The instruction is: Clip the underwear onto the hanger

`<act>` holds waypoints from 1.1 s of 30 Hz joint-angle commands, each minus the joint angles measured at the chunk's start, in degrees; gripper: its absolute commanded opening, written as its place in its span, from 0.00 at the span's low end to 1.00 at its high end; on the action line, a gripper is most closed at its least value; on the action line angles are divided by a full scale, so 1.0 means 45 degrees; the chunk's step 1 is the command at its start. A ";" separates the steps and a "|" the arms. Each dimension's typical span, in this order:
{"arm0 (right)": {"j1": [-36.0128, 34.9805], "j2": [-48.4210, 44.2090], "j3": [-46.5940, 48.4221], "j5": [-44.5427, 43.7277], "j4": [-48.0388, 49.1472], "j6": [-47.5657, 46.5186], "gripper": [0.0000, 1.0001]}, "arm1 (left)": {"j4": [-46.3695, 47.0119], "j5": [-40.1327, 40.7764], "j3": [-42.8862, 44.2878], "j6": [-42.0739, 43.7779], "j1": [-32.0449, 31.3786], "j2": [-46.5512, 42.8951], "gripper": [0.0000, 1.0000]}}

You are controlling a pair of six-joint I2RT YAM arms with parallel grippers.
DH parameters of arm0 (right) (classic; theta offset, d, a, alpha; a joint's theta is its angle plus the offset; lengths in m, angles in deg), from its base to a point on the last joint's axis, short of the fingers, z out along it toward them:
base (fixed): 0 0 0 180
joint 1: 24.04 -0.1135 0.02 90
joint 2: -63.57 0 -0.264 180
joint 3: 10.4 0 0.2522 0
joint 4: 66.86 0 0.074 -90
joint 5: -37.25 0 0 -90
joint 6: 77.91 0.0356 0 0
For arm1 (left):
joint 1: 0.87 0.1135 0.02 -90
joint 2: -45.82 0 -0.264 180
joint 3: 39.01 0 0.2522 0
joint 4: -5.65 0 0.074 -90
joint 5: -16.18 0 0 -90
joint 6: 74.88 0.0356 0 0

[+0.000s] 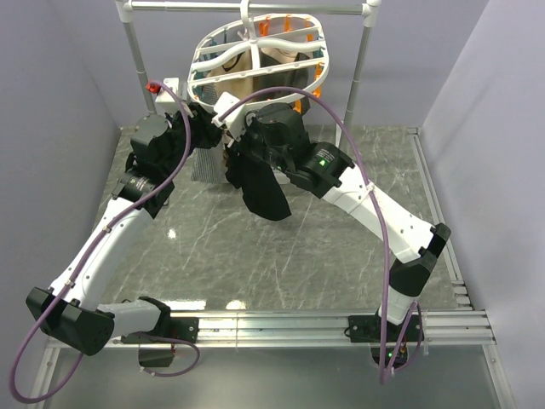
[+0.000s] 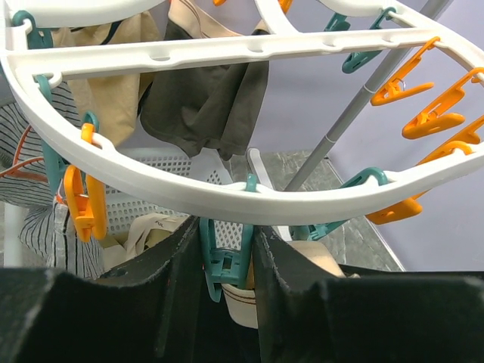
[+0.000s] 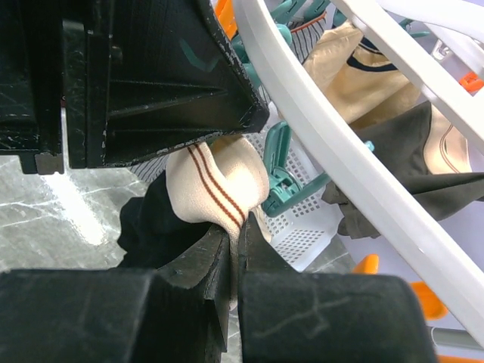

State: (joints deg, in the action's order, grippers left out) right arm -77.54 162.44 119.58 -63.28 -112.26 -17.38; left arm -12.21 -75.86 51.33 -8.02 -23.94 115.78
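The underwear hangs black below the two grippers, over the table. Its beige waistband, with two brown stripes, is pinched between the shut fingers of my right gripper. The waistband edge reaches up to a teal clothespin that dangles from the near rim of the white hanger. My left gripper is partly open around that clothespin, one finger against each side. The waistband shows just under the pin's mouth. In the top view both grippers meet under the hanger.
The hanger hangs from a grey rail stand. A beige garment and a dark one are clipped to it, with orange clothespins at the right. A white perforated basket of clothes stands below.
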 commanded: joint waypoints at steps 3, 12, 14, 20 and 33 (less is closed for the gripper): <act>0.0013 0.0080 0.0637 -0.0220 0.0859 0.0085 0.00 | 0.0520 0.0181 0.0678 0.0297 -0.0030 -0.0272 0.37; 0.0091 0.0138 0.0813 -0.0356 0.1093 0.0202 0.00 | 0.0657 0.0161 0.0717 0.0297 -0.0010 -0.0311 0.47; 0.0110 0.0138 0.0813 -0.0357 0.1171 0.0241 0.00 | 0.0676 0.0200 0.0756 0.0278 -0.0010 -0.0330 0.48; 0.0149 0.0138 0.0813 -0.0435 0.1424 0.0358 0.00 | 0.0793 0.0200 0.0679 0.0161 0.0049 -0.0447 0.52; 0.0189 0.0158 0.0736 -0.0084 0.1484 0.0397 0.00 | 0.1691 -0.0580 0.0152 -0.1028 0.0808 -0.1111 0.89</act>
State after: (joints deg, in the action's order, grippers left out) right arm -76.99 163.32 120.33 -64.08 -108.78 -16.27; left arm -8.97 -76.25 51.96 -9.83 -21.77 113.41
